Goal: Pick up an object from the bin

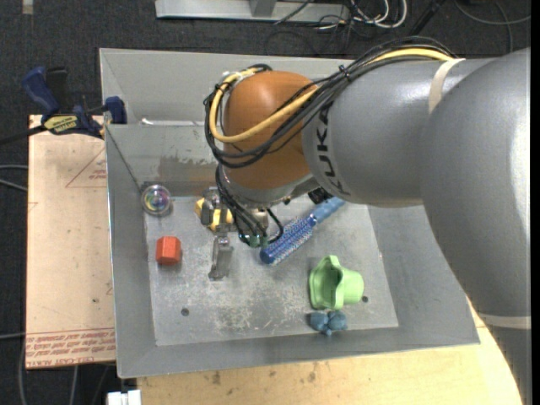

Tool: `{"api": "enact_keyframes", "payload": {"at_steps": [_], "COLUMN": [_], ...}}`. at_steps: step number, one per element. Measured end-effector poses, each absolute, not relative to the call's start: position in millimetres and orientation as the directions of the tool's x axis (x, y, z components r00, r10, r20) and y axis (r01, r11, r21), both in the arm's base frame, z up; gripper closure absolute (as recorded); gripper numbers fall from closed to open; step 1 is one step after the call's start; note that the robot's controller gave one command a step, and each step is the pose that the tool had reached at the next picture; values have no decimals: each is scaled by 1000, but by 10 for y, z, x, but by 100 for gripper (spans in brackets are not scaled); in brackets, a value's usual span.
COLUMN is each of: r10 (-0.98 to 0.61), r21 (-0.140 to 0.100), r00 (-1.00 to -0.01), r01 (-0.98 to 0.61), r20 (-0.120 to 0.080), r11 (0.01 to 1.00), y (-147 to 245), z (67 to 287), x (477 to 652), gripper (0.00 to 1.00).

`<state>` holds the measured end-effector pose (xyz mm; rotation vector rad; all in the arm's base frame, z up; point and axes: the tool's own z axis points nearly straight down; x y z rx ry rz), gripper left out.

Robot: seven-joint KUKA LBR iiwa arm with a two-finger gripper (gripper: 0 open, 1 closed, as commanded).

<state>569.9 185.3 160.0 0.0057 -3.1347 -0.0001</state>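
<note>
Pincer (221, 260) hangs just right of the orange block (169, 251), over bare bin floor (253, 310); you cannot tell if it is open or closed. Descending here likely grasps nothing, since the block lies beside it.

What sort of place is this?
Most likely a robotics research lab: a big grey arm reaches into a grey metal bin of small oddments like an orange block and blue brush, with loose cables behind.

"KUKA" lettering on the grey arm (390, 129)
</note>
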Motion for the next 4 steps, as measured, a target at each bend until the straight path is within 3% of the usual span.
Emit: {"api": "enact_keyframes", "payload": {"at_steps": [1,2,3,4], "r10": [234,133,130,102], "r21": [-3,-2,1,2], "r00": [-972,-991,-992,-995], "r01": [234,133,130,102], "r20": [3,2,1,-7], "r11": [972,991,992,995], "y": [1088,488,524,560], "z": [873,692,696,2233], "x": [6046,5853,5858,5560], "gripper": [0,0,100,100]}}
